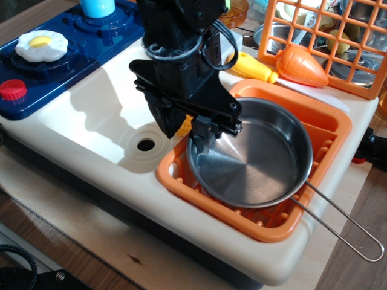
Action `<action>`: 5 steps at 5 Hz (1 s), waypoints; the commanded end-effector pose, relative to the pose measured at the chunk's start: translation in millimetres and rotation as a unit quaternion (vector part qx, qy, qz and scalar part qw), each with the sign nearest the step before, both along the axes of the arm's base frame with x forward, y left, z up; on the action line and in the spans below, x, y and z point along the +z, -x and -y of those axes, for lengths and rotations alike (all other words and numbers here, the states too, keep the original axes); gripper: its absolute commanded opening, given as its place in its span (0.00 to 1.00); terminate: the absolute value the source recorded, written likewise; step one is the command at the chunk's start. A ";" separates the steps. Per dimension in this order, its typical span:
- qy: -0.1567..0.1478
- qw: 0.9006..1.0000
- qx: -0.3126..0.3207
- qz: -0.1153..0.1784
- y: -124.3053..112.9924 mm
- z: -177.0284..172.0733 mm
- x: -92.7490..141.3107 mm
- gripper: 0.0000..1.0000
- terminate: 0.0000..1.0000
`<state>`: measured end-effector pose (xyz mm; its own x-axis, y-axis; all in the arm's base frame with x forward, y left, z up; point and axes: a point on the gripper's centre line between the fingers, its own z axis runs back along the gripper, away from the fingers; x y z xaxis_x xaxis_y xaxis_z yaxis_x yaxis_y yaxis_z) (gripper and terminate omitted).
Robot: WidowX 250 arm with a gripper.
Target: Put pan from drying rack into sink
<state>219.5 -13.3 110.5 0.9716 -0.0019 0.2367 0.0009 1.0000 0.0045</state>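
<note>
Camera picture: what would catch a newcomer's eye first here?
The black gripper stands at the picture's centre, closed on the left rim of the shiny pan. The pan sits tilted in the bright orange drying rack, its wire handle pointing to the lower right. Left of it lies the cream sink.

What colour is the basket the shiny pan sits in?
Bright orange. The drying rack under the pan shows clearly in the observation.image view.

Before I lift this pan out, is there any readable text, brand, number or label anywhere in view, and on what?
None can be read. The pan, the orange drying rack, the sink, the blue stovetop and the black gripper show no print, label or number in this view.
</note>
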 end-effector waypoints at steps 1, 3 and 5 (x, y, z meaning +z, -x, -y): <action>0.003 1.000 -0.003 0.011 -7.3 -1.1 10.7 0.00 0.00; 0.002 1.000 -0.012 -0.017 -9.1 -8.8 33.5 0.00 0.00; -0.004 0.997 -0.071 -0.043 0.6 -87.8 60.4 0.00 0.00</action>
<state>213.9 93.3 162.2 0.9745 -0.1857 0.1261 0.1892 0.9818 -0.0160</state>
